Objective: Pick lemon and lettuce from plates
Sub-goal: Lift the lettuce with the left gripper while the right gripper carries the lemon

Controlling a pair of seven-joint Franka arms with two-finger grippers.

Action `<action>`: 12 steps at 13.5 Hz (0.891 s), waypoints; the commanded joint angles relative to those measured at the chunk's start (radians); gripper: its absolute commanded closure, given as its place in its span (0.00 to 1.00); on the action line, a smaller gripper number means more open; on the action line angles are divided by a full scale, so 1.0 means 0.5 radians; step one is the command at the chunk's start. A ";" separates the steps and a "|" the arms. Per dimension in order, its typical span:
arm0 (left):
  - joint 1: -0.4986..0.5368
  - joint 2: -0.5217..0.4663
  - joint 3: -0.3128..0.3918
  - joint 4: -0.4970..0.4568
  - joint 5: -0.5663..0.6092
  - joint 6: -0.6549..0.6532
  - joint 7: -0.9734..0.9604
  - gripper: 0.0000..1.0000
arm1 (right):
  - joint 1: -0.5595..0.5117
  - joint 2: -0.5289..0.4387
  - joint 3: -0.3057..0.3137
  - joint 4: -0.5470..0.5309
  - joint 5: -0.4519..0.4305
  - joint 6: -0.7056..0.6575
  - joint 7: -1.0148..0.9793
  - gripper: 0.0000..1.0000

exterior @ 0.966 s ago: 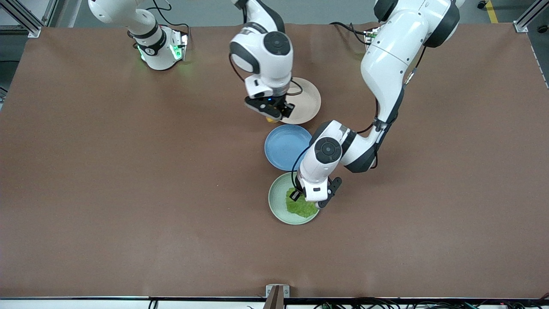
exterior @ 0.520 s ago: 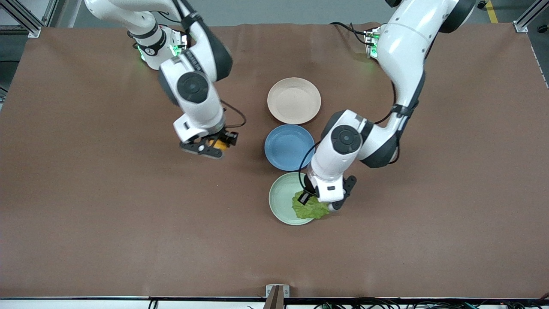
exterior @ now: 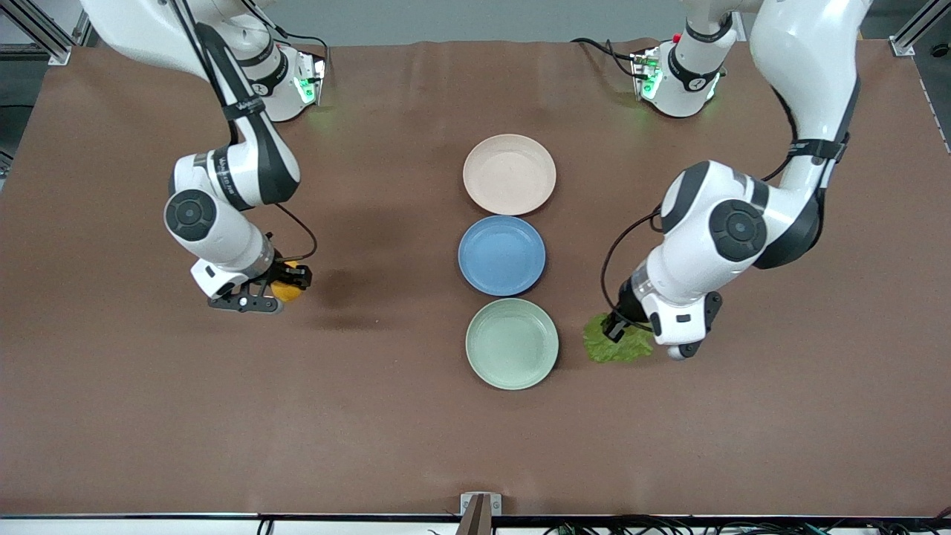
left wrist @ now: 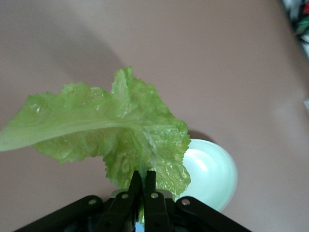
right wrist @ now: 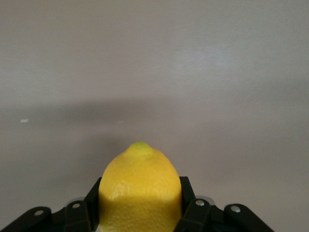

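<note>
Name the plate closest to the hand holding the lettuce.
The mint green plate, nearest the front camera of the three. The left hand holds the lettuce just beside it; the blue and beige-pink plates lie farther.

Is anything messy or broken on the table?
Nothing stands out. The beige plate, blue plate and green plate sit flat in a row. The right hand grips the lemon; the left hand pinches the lettuce.

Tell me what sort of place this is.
Likely a robotics lab bench: a brown-covered table framed by aluminium rails, cables along its edge, with three plain round plates staged in a row.
</note>
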 commanded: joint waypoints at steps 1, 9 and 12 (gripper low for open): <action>0.150 -0.283 -0.052 -0.499 0.029 0.154 0.159 1.00 | -0.113 -0.067 0.045 -0.223 0.024 0.249 -0.154 0.95; 0.430 -0.456 -0.049 -1.270 0.041 0.853 0.447 0.99 | -0.285 0.148 0.054 -0.235 0.027 0.449 -0.443 0.95; 0.485 -0.434 -0.049 -1.372 0.044 1.001 0.539 0.99 | -0.285 0.163 0.054 -0.238 0.027 0.452 -0.443 0.95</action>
